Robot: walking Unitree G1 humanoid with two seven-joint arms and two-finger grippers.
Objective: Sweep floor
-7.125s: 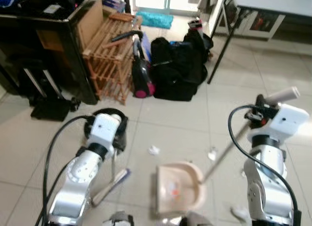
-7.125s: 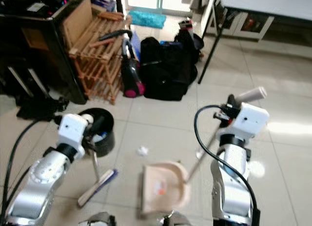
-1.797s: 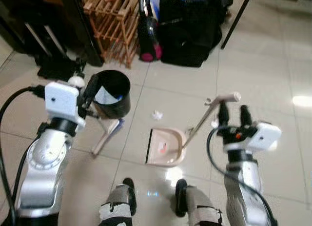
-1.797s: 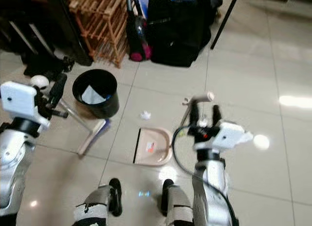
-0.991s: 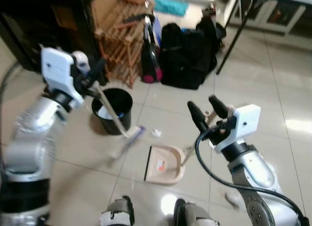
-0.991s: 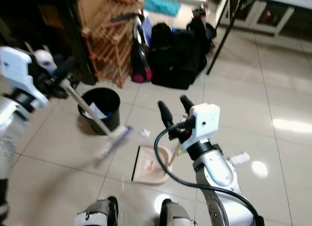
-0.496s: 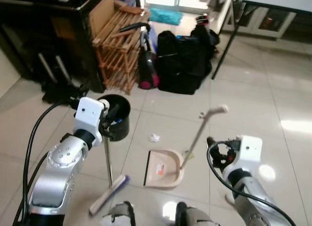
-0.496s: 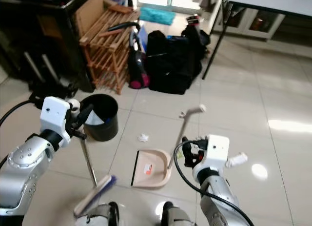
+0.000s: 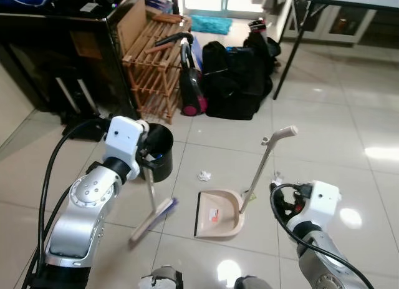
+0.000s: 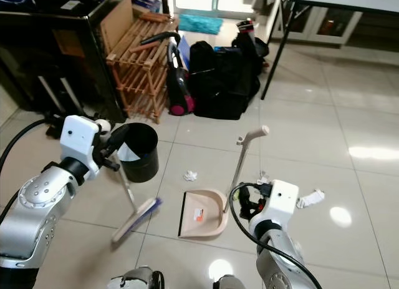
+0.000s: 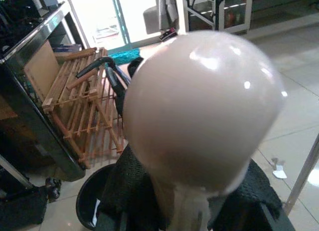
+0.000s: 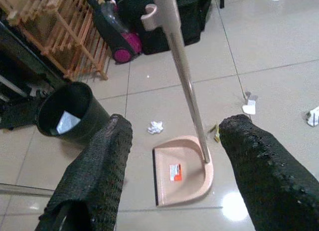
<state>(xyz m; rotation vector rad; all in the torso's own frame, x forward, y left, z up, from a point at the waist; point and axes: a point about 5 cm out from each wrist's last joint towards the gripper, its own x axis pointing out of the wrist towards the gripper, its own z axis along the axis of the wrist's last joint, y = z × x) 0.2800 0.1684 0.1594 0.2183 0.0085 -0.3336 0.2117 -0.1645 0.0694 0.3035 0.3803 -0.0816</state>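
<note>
- The left gripper is clenched on the broom, whose brush head rests on the floor tiles just left of the dustpan.
- The right gripper hangs released, fingers spread, near the dustpan's upright handle.
- A crumpled paper scrap lies between the black bin and the dustpan's far edge.
- This looks like the sweeping step; next I'd expect the brush to draw that scrap into the pan.
</note>
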